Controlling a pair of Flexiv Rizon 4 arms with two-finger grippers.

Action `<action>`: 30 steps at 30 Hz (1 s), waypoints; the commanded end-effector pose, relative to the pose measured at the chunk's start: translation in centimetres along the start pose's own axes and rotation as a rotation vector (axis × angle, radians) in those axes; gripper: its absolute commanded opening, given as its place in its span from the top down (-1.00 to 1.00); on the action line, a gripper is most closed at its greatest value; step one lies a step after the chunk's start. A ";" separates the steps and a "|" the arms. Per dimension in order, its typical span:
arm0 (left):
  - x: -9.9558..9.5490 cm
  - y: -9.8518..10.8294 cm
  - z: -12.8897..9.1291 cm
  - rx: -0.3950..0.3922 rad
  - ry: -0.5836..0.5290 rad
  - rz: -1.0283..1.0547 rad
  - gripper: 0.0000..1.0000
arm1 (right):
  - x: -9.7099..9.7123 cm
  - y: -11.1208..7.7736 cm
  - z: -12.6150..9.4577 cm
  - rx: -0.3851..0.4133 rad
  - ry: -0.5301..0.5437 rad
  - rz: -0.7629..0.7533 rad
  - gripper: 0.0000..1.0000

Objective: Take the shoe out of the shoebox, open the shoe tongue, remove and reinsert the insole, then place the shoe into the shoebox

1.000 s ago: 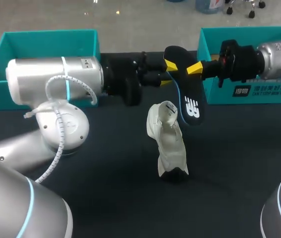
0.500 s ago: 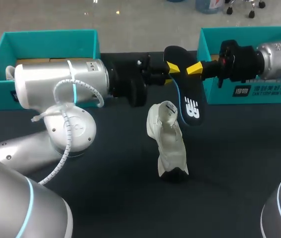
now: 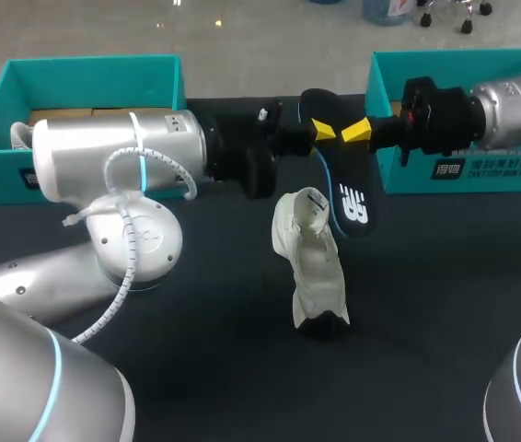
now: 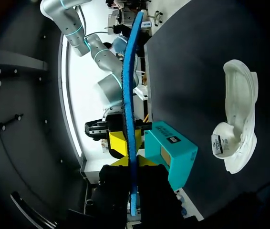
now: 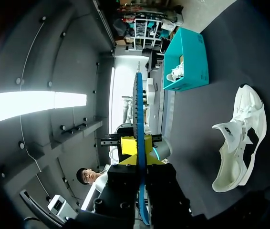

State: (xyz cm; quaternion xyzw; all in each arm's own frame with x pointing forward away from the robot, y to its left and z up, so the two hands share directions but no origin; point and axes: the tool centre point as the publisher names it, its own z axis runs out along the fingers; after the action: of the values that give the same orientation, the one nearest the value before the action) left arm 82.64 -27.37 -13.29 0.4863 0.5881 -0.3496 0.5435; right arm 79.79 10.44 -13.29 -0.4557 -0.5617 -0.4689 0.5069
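A black insole (image 3: 348,198) with a blue edge hangs in the air above the table, held from both sides. My right gripper (image 3: 360,129) is shut on its upper part, coming in from the right. My left gripper (image 3: 318,131) meets it from the left, fingers closed on the same end. In the left wrist view the insole's blue edge (image 4: 128,95) runs out between the left gripper (image 4: 131,162). The right wrist view shows the insole (image 5: 138,105) clamped in the right gripper (image 5: 141,160). The white shoe (image 3: 314,267) stands on the dark table below, tongue pulled up.
A teal shoebox (image 3: 86,74) stands at the back left with another white shoe (image 3: 19,135) showing inside. A second teal box (image 3: 463,170) stands at the back right, behind my right arm. My left arm's big elbow (image 3: 132,239) overhangs the left of the table.
My left arm has pushed right toward the insole and its fingers have closed on it. The insole and my right gripper have shifted slightly left. The shoe has not moved.
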 end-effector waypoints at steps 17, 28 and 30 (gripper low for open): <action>0.3 -0.1 -1.1 0.006 0.026 -0.090 1.00 | -1.8 0.6 -4.4 -0.149 -0.119 -0.017 -1.00; -0.3 -0.1 -1.1 -0.013 0.010 -0.116 1.00 | -2.0 0.7 -5.0 -0.171 -0.137 -0.019 -1.00; -0.3 -0.1 -1.1 -0.013 0.010 -0.116 1.00 | -2.0 0.7 -5.0 -0.171 -0.137 -0.019 -1.00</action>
State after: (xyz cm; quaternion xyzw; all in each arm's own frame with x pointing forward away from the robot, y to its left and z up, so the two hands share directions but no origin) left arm 82.41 -26.19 -12.88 0.4512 0.6180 -0.3771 0.5217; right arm 81.42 5.52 -14.93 -0.5218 -0.5574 -0.4875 0.4234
